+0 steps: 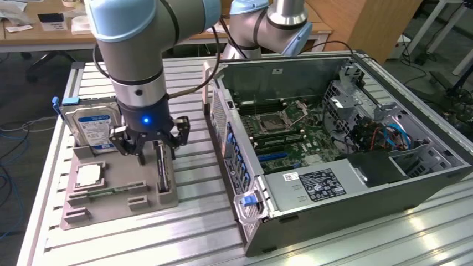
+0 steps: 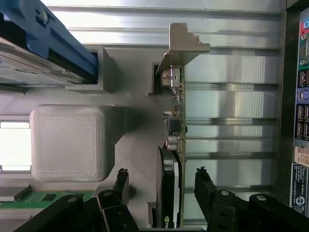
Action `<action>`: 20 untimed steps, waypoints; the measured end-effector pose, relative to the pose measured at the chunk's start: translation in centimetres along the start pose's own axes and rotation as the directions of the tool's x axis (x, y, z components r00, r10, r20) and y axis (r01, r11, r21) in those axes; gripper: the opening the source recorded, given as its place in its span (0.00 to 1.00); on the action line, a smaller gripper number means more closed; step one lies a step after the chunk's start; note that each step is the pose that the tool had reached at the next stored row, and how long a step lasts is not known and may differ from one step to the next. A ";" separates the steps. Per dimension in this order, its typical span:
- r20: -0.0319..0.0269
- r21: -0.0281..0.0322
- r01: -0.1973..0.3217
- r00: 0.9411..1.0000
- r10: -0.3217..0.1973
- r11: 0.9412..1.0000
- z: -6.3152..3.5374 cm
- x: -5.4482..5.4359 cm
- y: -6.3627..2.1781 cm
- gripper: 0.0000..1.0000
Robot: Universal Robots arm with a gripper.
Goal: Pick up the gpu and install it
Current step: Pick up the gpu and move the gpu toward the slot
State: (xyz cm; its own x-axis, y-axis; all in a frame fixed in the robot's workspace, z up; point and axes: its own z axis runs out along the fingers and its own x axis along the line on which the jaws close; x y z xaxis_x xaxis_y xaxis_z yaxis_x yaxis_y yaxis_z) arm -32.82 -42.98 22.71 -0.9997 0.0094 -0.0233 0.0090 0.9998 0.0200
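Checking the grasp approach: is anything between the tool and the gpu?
Nothing visible does. The open tool sits over the gpu, which stands on edge in the grey holder, with one finger on each side and clear gaps. The hard drive stands apart in its own slot.

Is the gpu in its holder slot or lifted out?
In the slot, standing on edge: the gpu sits in the grey holder, with the open gripper straddling it, not touching.

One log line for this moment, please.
end effector: open, straddling thin dark gpu card with silvery bracket | card: on edge in grey plastic holder | not gripped
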 end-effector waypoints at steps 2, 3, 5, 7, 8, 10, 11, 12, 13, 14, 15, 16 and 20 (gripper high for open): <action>0.000 0.000 0.000 1.000 0.000 1.000 0.30 0.0 -0.01 0.66; 0.000 0.000 0.000 1.000 0.000 1.000 0.46 0.0 -0.01 0.66; 0.000 0.000 0.000 1.000 0.000 1.000 0.78 0.0 -0.02 0.66; 0.000 0.000 0.000 1.000 0.000 1.000 1.14 0.0 -0.02 0.66; 0.000 0.000 0.000 1.000 0.000 1.000 1.32 0.0 -0.03 0.66; 0.000 0.000 0.000 1.000 0.000 1.000 1.68 0.0 -0.03 0.66; 0.000 0.000 0.000 1.000 0.000 1.000 1.86 0.0 -0.04 0.66; 0.000 0.000 0.000 1.000 0.000 1.000 2.05 0.0 -0.04 0.66; 0.000 0.001 0.000 1.000 0.000 1.000 2.23 0.0 -0.05 0.66; 0.000 0.001 0.000 1.000 0.000 1.000 2.41 0.0 -0.05 0.66; 0.000 0.003 0.000 1.000 0.000 1.000 2.48 0.0 -0.05 0.66; 0.000 0.003 0.000 1.000 0.000 1.000 2.47 0.0 -0.05 0.66; 0.000 0.003 0.000 1.000 0.000 1.000 2.48 0.0 -0.05 0.66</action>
State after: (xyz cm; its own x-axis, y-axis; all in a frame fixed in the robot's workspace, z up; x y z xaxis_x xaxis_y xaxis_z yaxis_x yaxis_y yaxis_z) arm -32.80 -42.98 20.24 -0.9997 0.0094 -0.0233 0.0090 0.9998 0.0171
